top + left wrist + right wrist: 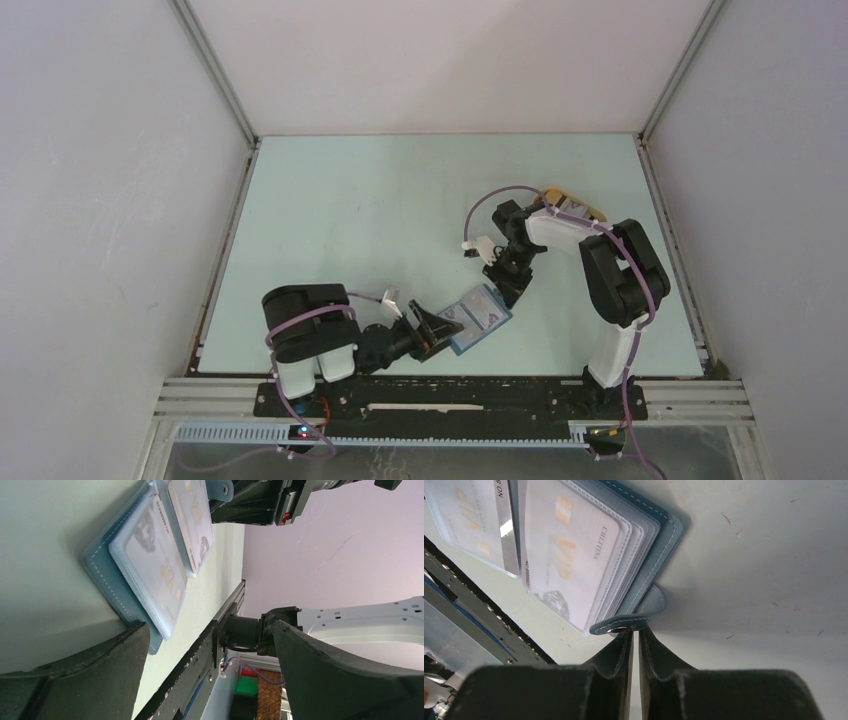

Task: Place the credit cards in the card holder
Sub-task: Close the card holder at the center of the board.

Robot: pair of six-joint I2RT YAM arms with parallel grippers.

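At 6 o'clock on the worktop point(400, 200), the card holder point(480, 318) is pinched by its tab point(640, 616) in the right gripper point(634, 632); the left gripper point(210, 627) is released. Credit cards point(155, 565) seem pocketed; closing is called for.

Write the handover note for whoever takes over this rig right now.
Left tool: open, empty, beside the teal-blue folding card holder.
Right tool: closed to a slit at the holder's snap tab; grip unclear.
Holder lies open on the table; one whitish-grey credit card sits in a clear sleeve, a second card in the facing sleeve.
Left to do: check the tan oval tray, mostly hidden behind the right arm, for more cards.
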